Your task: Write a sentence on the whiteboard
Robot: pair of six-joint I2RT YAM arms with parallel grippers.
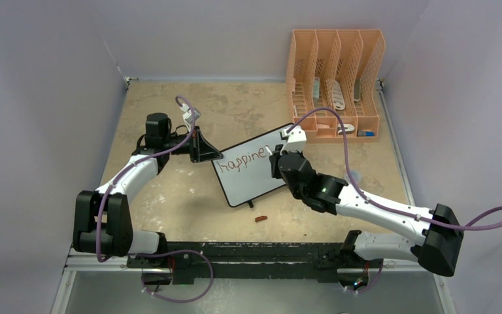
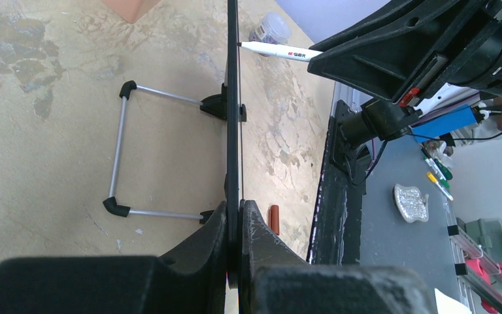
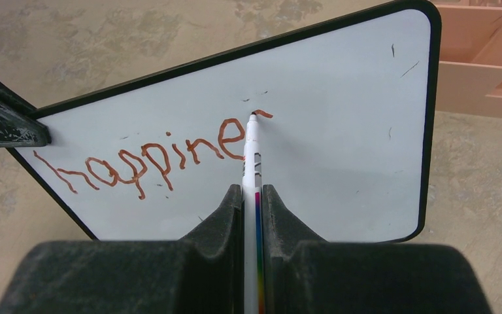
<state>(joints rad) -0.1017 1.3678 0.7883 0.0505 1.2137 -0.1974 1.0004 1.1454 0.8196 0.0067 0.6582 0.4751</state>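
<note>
Closest thing in the right wrist view is the right gripper (image 3: 251, 191), fingers squeezed shut on a white marker (image 3: 251, 150) with a rainbow stripe down the barrel. The tip is touching the whiteboard (image 3: 340, 131), right at a small fresh stroke after the last "e".

The sentence (image 3: 144, 160) reads "happine" so far in red-brown ink, so there's plenty left to write. The board sits mid-table (image 1: 170, 196), turned diagonally and leaning back on its wire stand (image 2: 121, 150). The left gripper (image 2: 235, 210) is pinched shut on its left edge. A red-brown cap (image 1: 261, 218) lies on the table just in front of the board, and an orange file organizer (image 1: 335, 82) is off at the far right corner.

What I'd worry about:
- The board is only held at one edge, and the pen is pressing well away from that grip. A firm push could pivot the board or slide its feet, and the letters would go wonky.
- The board sits at a slant, so the row could drift off level toward the right frame.
- The marker could creep between the fingers under side load.
- The fingers could drag through wet ink on the second line.
</note>
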